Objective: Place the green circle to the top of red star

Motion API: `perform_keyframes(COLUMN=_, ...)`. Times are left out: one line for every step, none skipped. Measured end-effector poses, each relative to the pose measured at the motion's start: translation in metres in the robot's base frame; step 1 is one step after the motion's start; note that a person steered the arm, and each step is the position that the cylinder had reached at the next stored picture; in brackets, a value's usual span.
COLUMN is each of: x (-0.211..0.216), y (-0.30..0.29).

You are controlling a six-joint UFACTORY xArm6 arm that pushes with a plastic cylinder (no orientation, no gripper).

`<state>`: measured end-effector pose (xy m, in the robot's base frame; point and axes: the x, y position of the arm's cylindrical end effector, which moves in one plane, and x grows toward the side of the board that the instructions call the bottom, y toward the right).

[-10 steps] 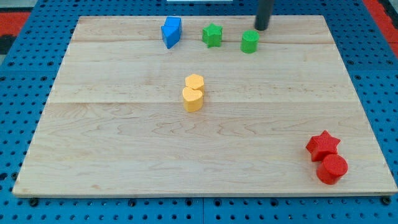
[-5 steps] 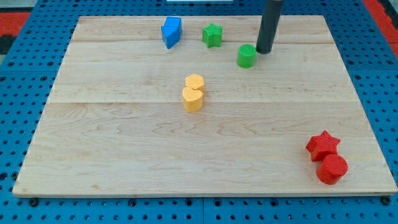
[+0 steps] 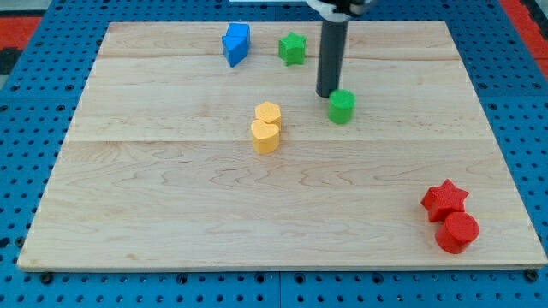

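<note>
While your eye is at the view's bottom right, take in the red circle (image 3: 456, 232) sitting nearest the board's edge, with the red star (image 3: 444, 199) touching it just above and slightly to the left. Open wood lies between that pair and the middle of the wooden board (image 3: 171, 214), nothing blocking the stretch up toward the green circle. Move up and left and you find two yellow blocks pressed together: the lower yellow heart-like block (image 3: 265, 136) and the yellow hexagon (image 3: 268, 113) right behind it. Level with them, toward the view's right, sits the green circle (image 3: 342, 107), well apart from the red star. Now the tool: my tip (image 3: 327, 94) is a plain rod, nothing to open or clench, holding nothing, and it stands against the green circle's upper-left side, touching or all but touching. Farther back, near the view's top, you have the green star (image 3: 293, 48) and, left of it, the blue block (image 3: 236, 44).
</note>
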<state>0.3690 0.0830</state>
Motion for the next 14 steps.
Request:
perform_keyframes(x=0.032, y=0.036)
perform_keyframes(x=0.018, y=0.008)
perform_keyframes(x=0.010, y=-0.006)
perform_keyframes(x=0.010, y=-0.012)
perform_keyframes(x=0.010, y=-0.012)
perform_keyframes(x=0.014, y=-0.012)
perform_keyframes(x=0.037, y=-0.014)
perform_keyframes(x=0.058, y=0.004)
perform_keyframes(x=0.060, y=0.062)
perform_keyframes(x=0.069, y=0.064)
perform_keyframes(x=0.077, y=0.083)
perform_keyframes(x=0.086, y=0.070)
perform_keyframes(x=0.058, y=0.080)
perform_keyframes(x=0.071, y=0.088)
